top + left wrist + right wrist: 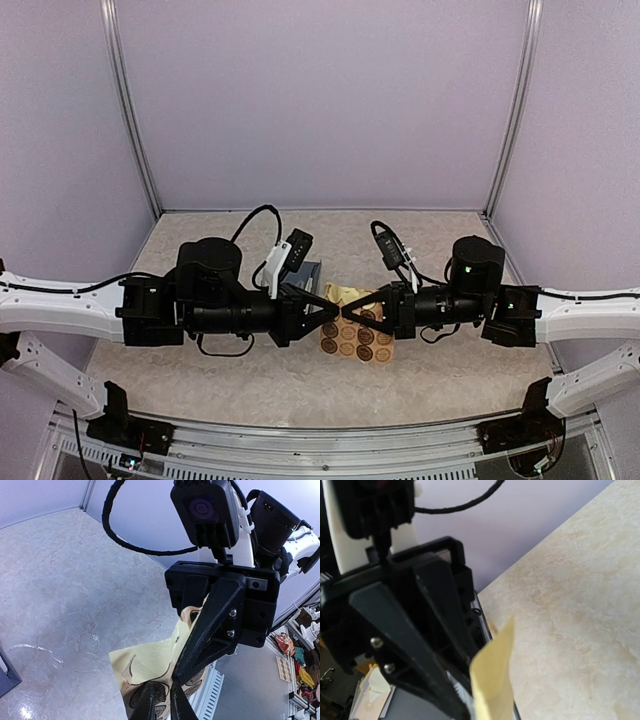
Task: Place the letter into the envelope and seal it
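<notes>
The slate-blue envelope lies on the table behind my left gripper; one dark corner shows in the left wrist view. The letter is out of view. The tan sticker sheet lies at centre, its far-left part lifted and curled. My left gripper and right gripper meet tip to tip over that lifted edge. The left gripper is slightly open. The right gripper's finger pinches the sheet; in the right wrist view the yellow sheet hides its tips.
The table's metal front rail runs well in front of the grippers. Lilac walls enclose the back and sides. A black cable loops above the right wrist. Clutter lies beyond the table edge.
</notes>
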Controlling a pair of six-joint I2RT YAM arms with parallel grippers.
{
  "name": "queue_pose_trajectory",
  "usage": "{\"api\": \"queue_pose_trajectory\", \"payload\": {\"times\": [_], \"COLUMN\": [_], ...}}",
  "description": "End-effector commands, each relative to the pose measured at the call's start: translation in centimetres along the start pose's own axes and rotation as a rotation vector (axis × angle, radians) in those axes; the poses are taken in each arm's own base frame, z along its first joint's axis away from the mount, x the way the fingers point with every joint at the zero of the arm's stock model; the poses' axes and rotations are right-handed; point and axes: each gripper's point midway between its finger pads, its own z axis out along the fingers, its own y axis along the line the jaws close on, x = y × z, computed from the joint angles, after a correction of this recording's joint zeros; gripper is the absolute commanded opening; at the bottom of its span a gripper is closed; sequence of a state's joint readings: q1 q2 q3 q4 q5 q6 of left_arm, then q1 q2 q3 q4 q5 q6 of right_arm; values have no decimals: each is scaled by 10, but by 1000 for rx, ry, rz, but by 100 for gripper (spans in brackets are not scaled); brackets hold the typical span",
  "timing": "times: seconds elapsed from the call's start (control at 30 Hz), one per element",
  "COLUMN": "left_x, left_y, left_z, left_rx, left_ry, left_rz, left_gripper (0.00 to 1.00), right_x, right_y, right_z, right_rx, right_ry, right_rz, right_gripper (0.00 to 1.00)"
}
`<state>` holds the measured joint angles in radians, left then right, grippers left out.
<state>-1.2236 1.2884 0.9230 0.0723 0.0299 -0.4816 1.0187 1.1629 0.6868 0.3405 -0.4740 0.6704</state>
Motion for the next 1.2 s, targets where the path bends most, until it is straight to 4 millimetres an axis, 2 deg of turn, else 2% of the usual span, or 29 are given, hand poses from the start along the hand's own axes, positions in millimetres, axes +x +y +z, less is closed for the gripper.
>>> {"api": "queue_pose_trajectory", "payload": {"times": [0.0, 0.1, 0.17, 0.27, 0.5, 0.97, 1.17], "left_x": [-9, -6, -5, -7, -8, -4, -1], "left_y": [0, 2, 2, 7, 4, -1, 2], "left_z": [2, 3, 3, 4, 4, 8, 9], "left_rx": [-22, -29, -29, -57, -47, -9, -23], "left_ry": [-14, -2, 1, -7, -13, 9, 20], "left_rz": [13, 9, 7, 8, 12, 15, 12], "left_gripper": [9, 10, 14, 14, 15, 0, 0], "right_x": [0, 0, 1, 1, 2, 3, 3], "right_y": [2, 2, 2, 1, 2, -1, -4], "right_z": [1, 2, 2, 2, 2, 3, 1], "right_rx": [-7, -6, -5, -5, -8, 1, 22], "right_ry": [8, 9, 11, 11, 13, 15, 12], "right_rz": [-7, -8, -6, -5, -4, -2, 1], "right_gripper": [0, 0, 0, 0, 0, 0, 0]}}
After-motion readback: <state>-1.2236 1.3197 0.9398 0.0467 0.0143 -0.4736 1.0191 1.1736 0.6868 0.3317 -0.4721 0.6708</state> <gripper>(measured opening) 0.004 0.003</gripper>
